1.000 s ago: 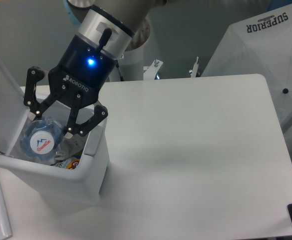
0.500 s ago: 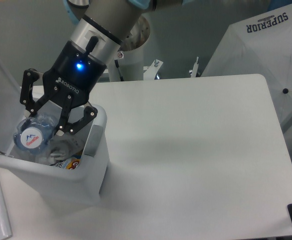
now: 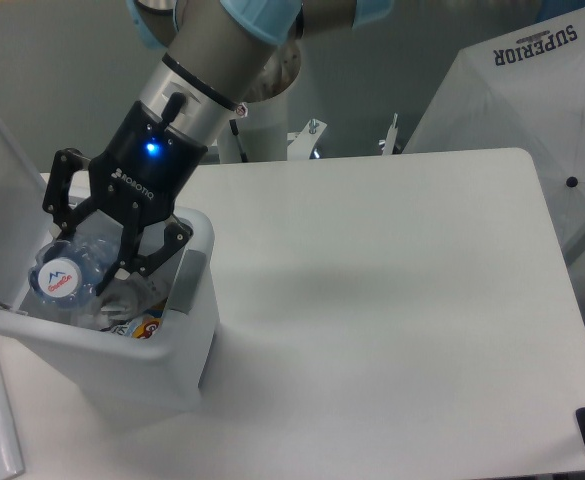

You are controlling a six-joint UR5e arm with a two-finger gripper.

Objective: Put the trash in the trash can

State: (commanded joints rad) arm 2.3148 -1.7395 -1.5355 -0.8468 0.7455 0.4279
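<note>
Inside the trash can (image 3: 187, 345), tilted gripper (image 3: 80, 262) straddles the bottle (image 3: 70, 272).

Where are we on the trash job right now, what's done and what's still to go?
Looks done: no trash shows on the white table. In hand: the crushed clear plastic bottle with the blue-white label sits between the fingers of the gripper, inside the rim of the white rectangular plastic trash can, lid open. A crumpled wrapper seems to lie in the can, though it is hard to make out. Left: probably release the bottle and withdraw.
</note>
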